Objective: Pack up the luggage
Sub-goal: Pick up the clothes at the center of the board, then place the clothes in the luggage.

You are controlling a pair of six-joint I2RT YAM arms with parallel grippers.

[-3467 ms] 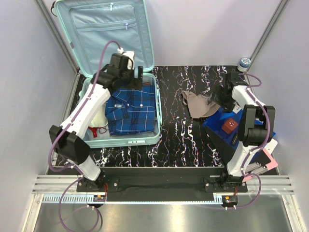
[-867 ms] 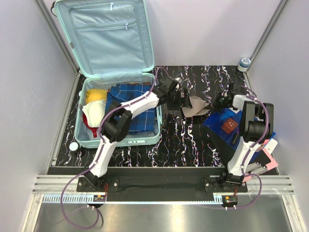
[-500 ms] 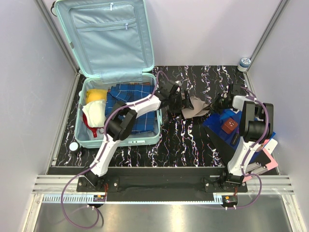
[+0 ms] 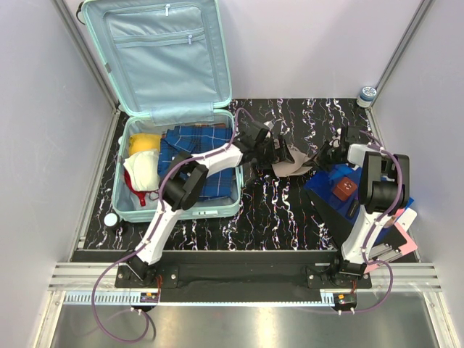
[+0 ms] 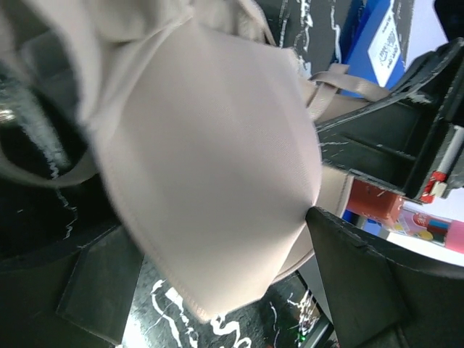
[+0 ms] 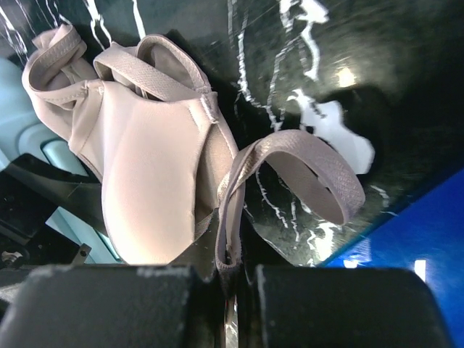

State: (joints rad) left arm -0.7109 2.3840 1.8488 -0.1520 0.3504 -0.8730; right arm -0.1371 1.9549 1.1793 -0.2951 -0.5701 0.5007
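We are seeing the suitcase (image 4: 181, 208) lying open at the far left of the table (image 4: 275, 210). Its lid (image 4: 156, 51) is leaning upright against the back wall, with the zipped lining facing us.

In the suitcase:
- A blue plaid shirt (image 4: 190, 139) is filling the right side.
- A yellow bundle (image 4: 142, 142) is sitting in the far left corner.
- A white bundle (image 4: 143, 168) is lying just in front of the yellow one.
- Something red (image 4: 143, 196) is showing below the white bundle; we cannot tell what it is.

A beige bra (image 4: 293, 163) is lying on the table to the right of the suitcase, outside it, between the two arms.

The left gripper (image 4: 274, 151) is reaching across the suitcase's right rim to the bra. In the left wrist view its fingers (image 5: 362, 290) are spread wide, with a bra cup (image 5: 217, 159) bulging between them. We cannot tell whether they are pressing on it.

The right gripper (image 4: 325, 154) is meeting the bra from the other side. In the right wrist view its jaws are closed tight, pinching a looped strap (image 6: 290, 167).

A flat blue box (image 4: 330, 190) is lying at the right, just beside the bra, with a small brown item (image 4: 346, 187) resting on top. A jar (image 4: 367, 94) is standing in the far right corner.
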